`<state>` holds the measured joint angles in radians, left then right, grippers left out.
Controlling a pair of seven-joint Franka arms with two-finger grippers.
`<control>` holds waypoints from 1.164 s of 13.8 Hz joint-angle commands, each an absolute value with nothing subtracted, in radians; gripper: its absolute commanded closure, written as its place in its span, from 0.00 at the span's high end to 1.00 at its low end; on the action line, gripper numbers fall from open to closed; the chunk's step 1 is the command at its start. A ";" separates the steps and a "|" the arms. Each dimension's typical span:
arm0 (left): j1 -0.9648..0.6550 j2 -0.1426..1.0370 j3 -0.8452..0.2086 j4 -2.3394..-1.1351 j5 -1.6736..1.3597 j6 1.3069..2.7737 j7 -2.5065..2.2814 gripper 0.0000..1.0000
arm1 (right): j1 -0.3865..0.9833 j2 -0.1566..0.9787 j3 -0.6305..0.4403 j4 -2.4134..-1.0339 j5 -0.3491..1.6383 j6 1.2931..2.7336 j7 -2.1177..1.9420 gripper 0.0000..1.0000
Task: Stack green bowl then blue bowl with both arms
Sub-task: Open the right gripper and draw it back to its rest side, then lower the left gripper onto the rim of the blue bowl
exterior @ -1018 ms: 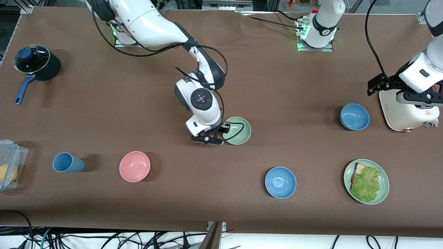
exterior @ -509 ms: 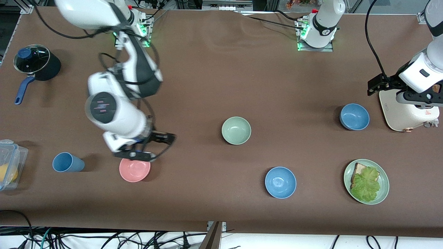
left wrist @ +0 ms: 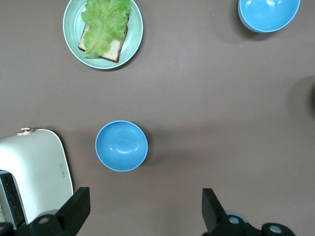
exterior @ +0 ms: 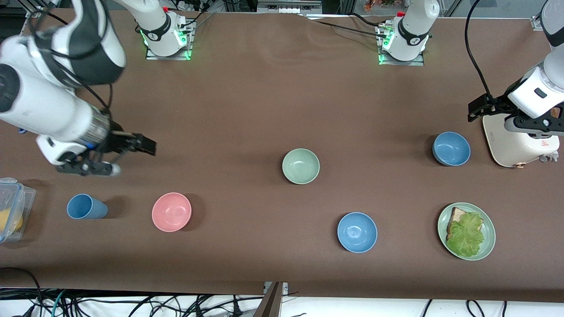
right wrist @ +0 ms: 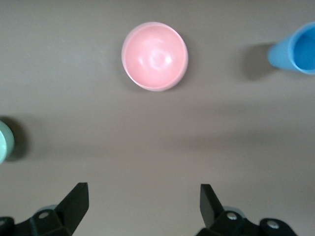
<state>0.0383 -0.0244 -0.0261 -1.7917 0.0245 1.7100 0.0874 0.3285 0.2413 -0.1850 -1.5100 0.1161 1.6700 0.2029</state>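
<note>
The pale green bowl (exterior: 301, 166) sits upright and alone mid-table; its edge shows in the right wrist view (right wrist: 4, 141). The duller blue bowl (exterior: 451, 149) stands beside the toaster and also shows in the left wrist view (left wrist: 121, 145). A brighter blue twin bowl (exterior: 357, 232) is nearer the front camera and shows in the left wrist view too (left wrist: 268, 14). My right gripper (exterior: 116, 156) is open and empty, high over bare table at the right arm's end (right wrist: 142, 206). My left gripper (exterior: 502, 116) is open and empty, waiting over the toaster's edge (left wrist: 145, 209).
A pink bowl (exterior: 171, 211) and a blue cup (exterior: 86, 207) stand below the right gripper in the front view. A white toaster (exterior: 520, 141), a green plate (exterior: 488, 246) with bread and lettuce, a black pot (exterior: 46, 81) and a clear box (exterior: 13, 207) line the table's ends.
My right gripper left the green bowl's rim and swung up and away toward the right arm's end, passing over the pink bowl. The green bowl stayed put. The left arm has not moved.
</note>
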 commanded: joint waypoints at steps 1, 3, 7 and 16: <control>0.037 0.000 -0.018 -1.790 0.003 1.672 0.095 1.00 | 0.339 0.071 -0.213 -1.664 0.127 1.638 0.172 1.00; 0.064 0.032 -0.009 -1.792 0.003 1.672 0.109 1.00 | 0.339 -0.018 -0.219 -1.770 0.117 1.666 0.173 1.00; 0.161 0.100 -0.009 -1.809 0.015 1.730 0.241 1.00 | 0.342 -0.002 -0.216 -1.770 0.071 1.732 0.160 1.00; 0.290 0.244 -0.011 -2.053 0.021 2.160 0.638 1.00 | 0.337 0.026 -0.218 -1.720 0.012 1.723 0.057 1.00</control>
<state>0.2559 0.2705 -0.0035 -1.9530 0.0247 2.0455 0.5550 0.3409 0.0239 -0.2154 -1.7395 0.0237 1.7290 0.0728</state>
